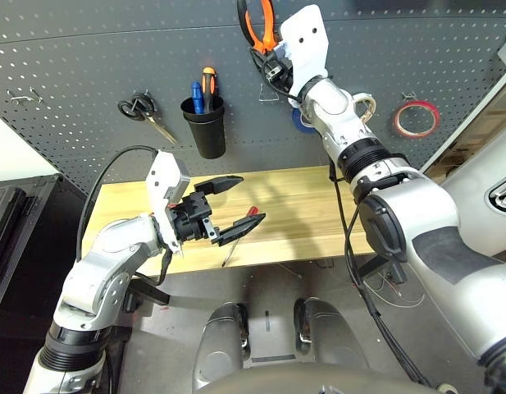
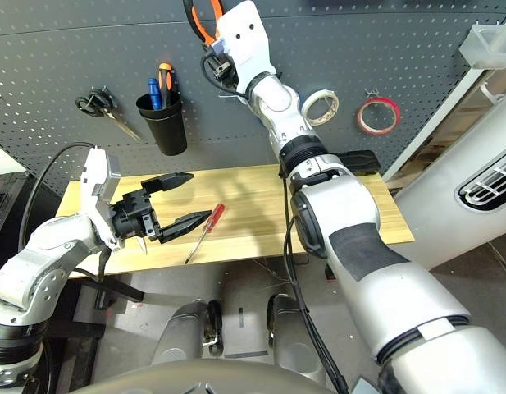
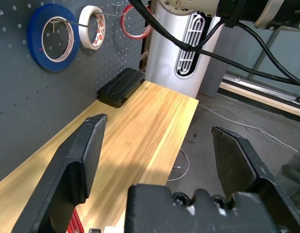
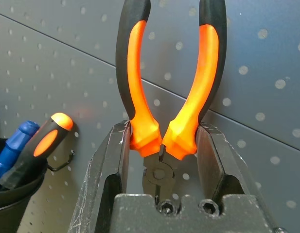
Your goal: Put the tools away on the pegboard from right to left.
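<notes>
Pliers (image 4: 162, 121): orange handles with black outer grips, dark steel head with a pivot rivet, handles pointing up, spread into a narrow V. Clamped by the head end between the two black fingers of the right gripper (image 1: 273, 66), jaws about half closed and pressing the handle bases from both sides; held high against the pegboard (image 1: 88, 66), above a bare wire hook. Upper ends of the handles cut off by the edge of both head views and the wrist view; jaw tips of the pliers hidden behind the gripper body. Screwdriver (image 2: 205, 230): slim, red handle, thin shaft, lying slantwise on the wooden table (image 1: 302, 205) near its front edge, just past the lower finger of the left gripper (image 1: 232, 209), not touching it. Left gripper jaws spread wide, holding nothing, hovering level over the left part of the table. Red tape ring (image 1: 416, 118): thin, hung on a hook at the right of the pegboard. Also on the board: black cup (image 1: 204, 125) with two handles sticking out, black scissors (image 1: 142, 111) on a hook. Blue roll (image 3: 51, 43) and white roll (image 3: 91, 27) partly hidden behind the right forearm in the head views.
</notes>
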